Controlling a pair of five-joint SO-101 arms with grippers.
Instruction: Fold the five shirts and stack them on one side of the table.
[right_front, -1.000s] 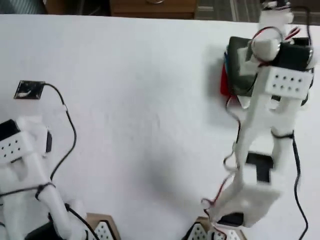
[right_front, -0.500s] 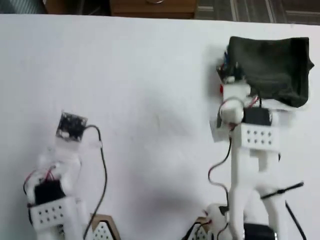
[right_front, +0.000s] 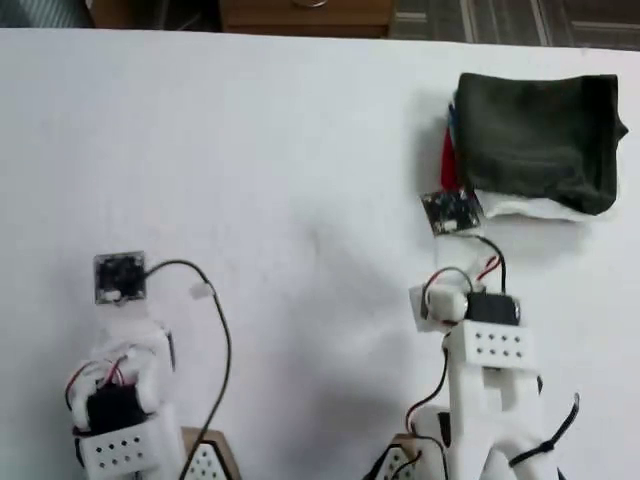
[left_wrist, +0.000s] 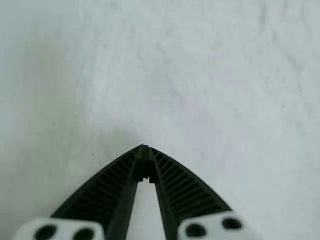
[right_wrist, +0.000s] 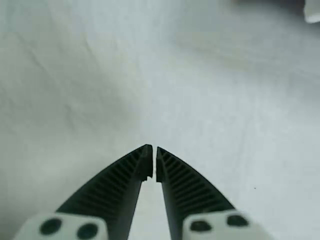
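Stack of folded shirts (right_front: 520, 160) lies at the upper right of the high view, on the white desk (right_front: 250, 150). The dark green shirt (right_front: 545, 120) is on top. Red and blue edges show at the stack's left side, and a white layer shows along its lower edge.

The right arm (right_front: 485, 350) stands at lower right, close below the stack. The left arm (right_front: 115, 400) stands at lower left, well apart from it.

Left gripper (left_wrist: 144, 152): fingers closed tip to tip, holding nothing. Right gripper (right_wrist: 152, 152): fingers drawn together to a hairline slit, holding nothing, over bare desk.
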